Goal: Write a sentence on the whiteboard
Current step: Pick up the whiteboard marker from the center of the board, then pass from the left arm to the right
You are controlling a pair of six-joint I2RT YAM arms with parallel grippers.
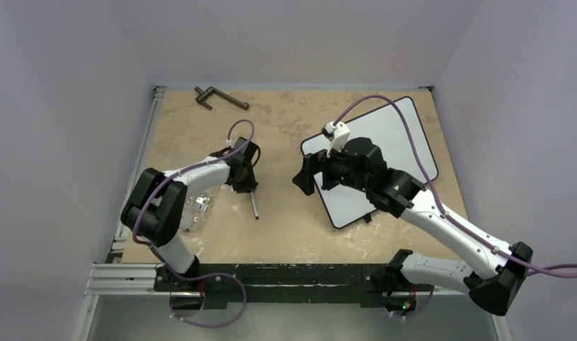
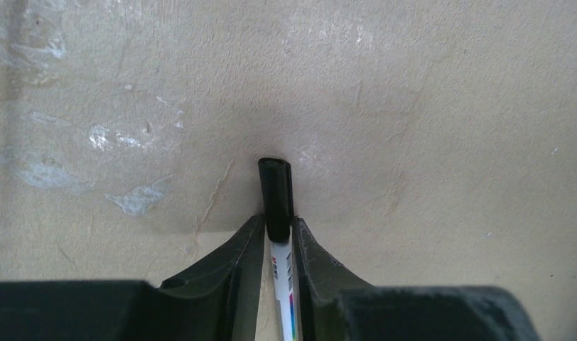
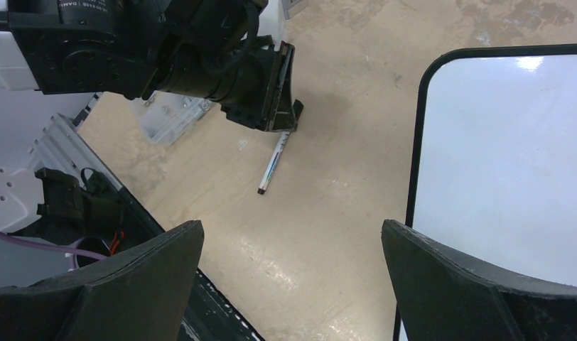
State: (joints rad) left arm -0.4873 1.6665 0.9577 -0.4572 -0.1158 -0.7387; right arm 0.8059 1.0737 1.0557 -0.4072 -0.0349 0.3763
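Observation:
The whiteboard (image 1: 403, 135) lies flat at the right of the table; its bare white face and black rim also show in the right wrist view (image 3: 506, 163). No sentence shows on the parts I can see. A white marker (image 1: 255, 207) with a black cap (image 2: 276, 190) lies low on the table left of centre. My left gripper (image 1: 247, 186) is shut on the marker near its cap (image 2: 277, 222). The marker's body (image 3: 273, 165) slants out below that gripper (image 3: 280, 121). My right gripper (image 1: 304, 176) is open and empty (image 3: 291, 226), above the table beside the board's left edge.
A clear plastic piece (image 1: 197, 207) lies by the left arm and shows in the right wrist view (image 3: 168, 117). A dark metal tool (image 1: 220, 96) lies at the back left. The metal rail (image 1: 271, 273) runs along the near edge.

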